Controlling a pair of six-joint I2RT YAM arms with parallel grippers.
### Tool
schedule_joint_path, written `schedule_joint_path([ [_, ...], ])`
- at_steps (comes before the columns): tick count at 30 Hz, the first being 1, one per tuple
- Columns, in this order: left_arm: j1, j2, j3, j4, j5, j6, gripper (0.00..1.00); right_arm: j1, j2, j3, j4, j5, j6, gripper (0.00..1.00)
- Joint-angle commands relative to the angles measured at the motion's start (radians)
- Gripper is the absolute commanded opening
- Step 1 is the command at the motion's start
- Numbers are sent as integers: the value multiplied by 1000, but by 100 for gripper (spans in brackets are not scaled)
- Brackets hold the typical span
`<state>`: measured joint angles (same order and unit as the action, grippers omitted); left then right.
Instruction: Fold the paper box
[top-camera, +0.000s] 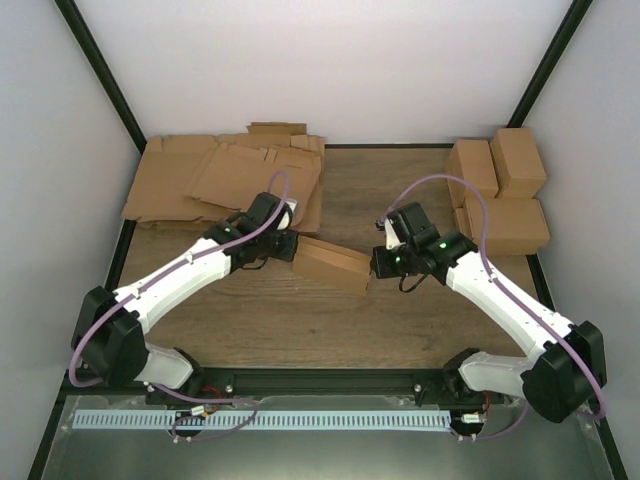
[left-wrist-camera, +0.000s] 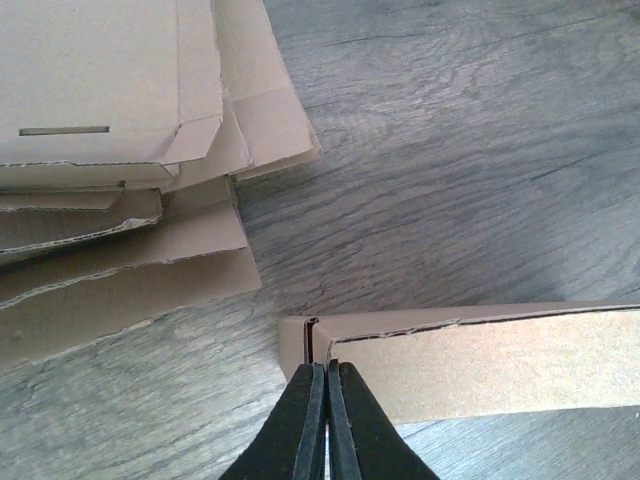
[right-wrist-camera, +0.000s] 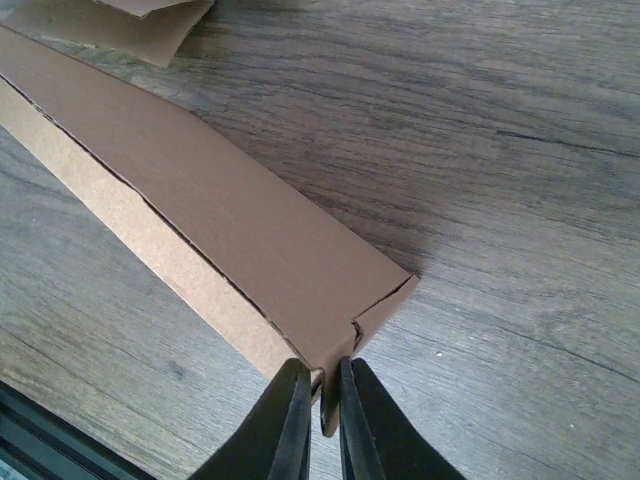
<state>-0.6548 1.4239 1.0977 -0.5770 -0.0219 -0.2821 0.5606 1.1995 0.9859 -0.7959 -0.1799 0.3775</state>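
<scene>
Listing outward from the claws, for your next move.

Item 1: left gripper (left-wrist-camera: 320, 369). Jaws are pressed together, tips against the end wall of the paper box (left-wrist-camera: 480, 365). A thin card edge looks pinched between them, though you cannot see it plainly.

Item 2: right gripper (right-wrist-camera: 320, 378). Jaws are narrow, with a sliver of the box's corner flap caught between them.

Item 3: paper box, mid-table, spanning from one claw to the other. In the overhead view its long axis runs 10 o'clock to 4 o'clock. It leads off toward 4 o'clock from the left claw and toward 10 o'clock from the right. Each arm has one end, so neither is nearer.

Item 4: flat cardboard sheets (top-camera: 200, 180), heaped at 10 o'clock, near the left claw.

Item 5: finished boxes (top-camera: 500, 190), at 2 o'clock, well apart.

Judgement: any end-flap work probably needs one claw released first.
</scene>
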Motion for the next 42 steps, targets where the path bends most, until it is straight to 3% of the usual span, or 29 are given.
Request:
schedule_joint_path([
  [1, -31, -11, -30, 18, -18, -59, 4, 16, -9, 26, -11, 39, 43, 11],
  [12, -70, -21, -27, 0, -63, -122, 4, 17, -14, 40, -21, 100, 119, 1],
  [24, -154, -53, -23, -31, -139, -278, 4, 18, 14, 56, 37, 148, 155, 2],
  [42, -160, -62, -117, 92, -175, -325, 4, 17, -39, -67, 173, 210, 174, 2],
])
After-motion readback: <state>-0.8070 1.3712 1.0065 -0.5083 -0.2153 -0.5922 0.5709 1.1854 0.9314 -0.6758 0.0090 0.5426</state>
